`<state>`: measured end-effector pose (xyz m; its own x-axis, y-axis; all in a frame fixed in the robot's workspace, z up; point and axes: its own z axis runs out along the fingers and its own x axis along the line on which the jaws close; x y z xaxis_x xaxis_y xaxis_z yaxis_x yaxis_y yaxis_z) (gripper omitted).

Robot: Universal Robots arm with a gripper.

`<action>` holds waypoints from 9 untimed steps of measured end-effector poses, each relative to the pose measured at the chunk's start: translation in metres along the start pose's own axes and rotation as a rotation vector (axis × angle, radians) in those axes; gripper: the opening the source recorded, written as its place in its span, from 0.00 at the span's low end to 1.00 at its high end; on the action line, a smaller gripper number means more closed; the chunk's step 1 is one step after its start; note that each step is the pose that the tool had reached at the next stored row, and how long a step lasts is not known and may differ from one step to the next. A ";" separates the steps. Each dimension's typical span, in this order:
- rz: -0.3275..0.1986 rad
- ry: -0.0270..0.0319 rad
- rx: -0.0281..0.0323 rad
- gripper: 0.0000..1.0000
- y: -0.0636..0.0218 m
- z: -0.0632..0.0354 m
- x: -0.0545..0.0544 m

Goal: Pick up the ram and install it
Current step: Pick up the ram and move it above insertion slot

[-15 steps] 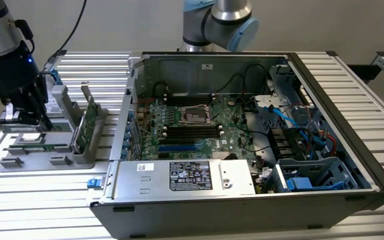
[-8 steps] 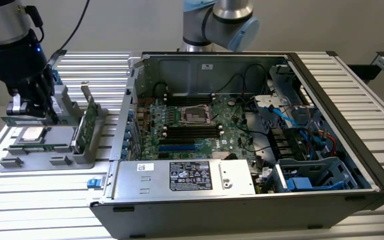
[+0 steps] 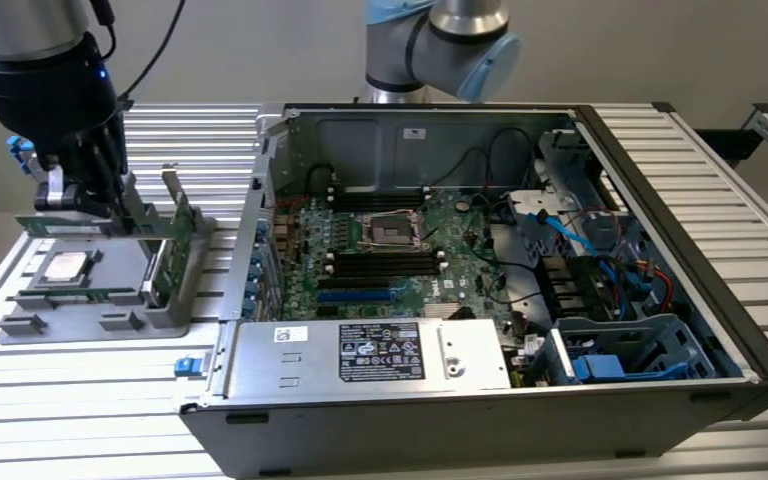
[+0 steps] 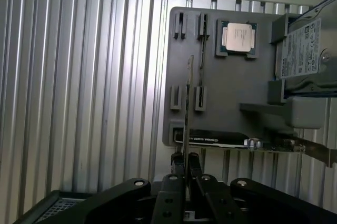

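While the open computer case [image 3: 518, 300] sits on the slatted table [image 3: 77, 400] toward the exterior view's right, the arm's gripper [image 3: 104, 212] hangs over the gray holder tray [image 3: 37, 325] on the left, its fingers [image 4: 196, 165] clamped on the ram [image 3: 57, 228]. The thin green stick, seen edge-on from the wrist, is held above the tray near the silver processor chip [image 4: 238, 37], well apart from the motherboard [image 3: 384, 250].

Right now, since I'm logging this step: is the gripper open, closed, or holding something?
Gripper: jaws closed, holding the ram.
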<state>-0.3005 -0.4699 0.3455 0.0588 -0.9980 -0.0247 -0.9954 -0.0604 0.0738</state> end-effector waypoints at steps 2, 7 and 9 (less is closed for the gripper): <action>0.000 -0.0010 -0.0030 0.14 -0.0061 -0.0055 0.000; 0.000 -0.0045 -0.0078 0.14 -0.0221 -0.0197 0.001; 0.000 -0.0070 -0.0081 0.14 -0.0295 -0.0266 0.001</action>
<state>-0.2691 -0.4698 0.3698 0.0586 -0.9978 -0.0317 -0.9948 -0.0610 0.0819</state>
